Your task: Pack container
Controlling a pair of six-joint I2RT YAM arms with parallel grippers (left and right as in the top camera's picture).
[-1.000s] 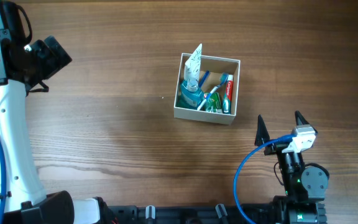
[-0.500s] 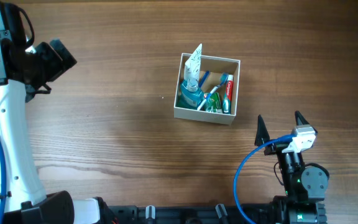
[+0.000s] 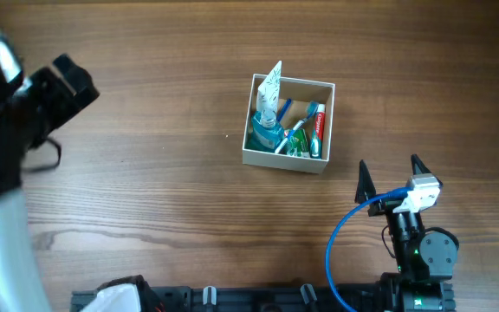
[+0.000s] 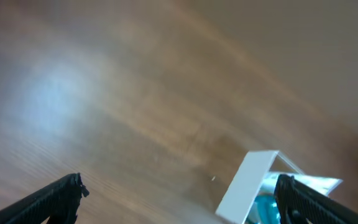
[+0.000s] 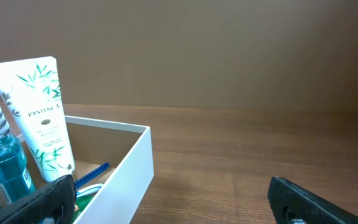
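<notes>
The container (image 3: 284, 162), a square white box with a brown inside, stands right of the table's middle. In it are a white tube (image 3: 272, 86) standing upright, a blue bottle (image 3: 262, 135), a toothpaste tube (image 3: 319, 128) and green packets (image 3: 298, 144). My right gripper (image 3: 389, 166) sits open near the front edge, right of the box and apart from it. Its wrist view shows the box wall (image 5: 129, 168), the white tube (image 5: 39, 118) and the blue bottle (image 5: 2, 155) past the open gripper (image 5: 169, 193). My left gripper (image 4: 179, 193) hangs open and empty, with the box wall (image 4: 244, 186) blurred at lower right.
My left arm (image 3: 24, 113) fills the far left of the overhead view, high above the wooden table (image 3: 163, 173) and blurred. The right arm's base and blue cable (image 3: 340, 234) sit at the front right. A black rail (image 3: 232, 299) runs along the front edge.
My left arm has swung and now shows blurred and larger at the far left. The right arm, the container and its contents have not moved.
</notes>
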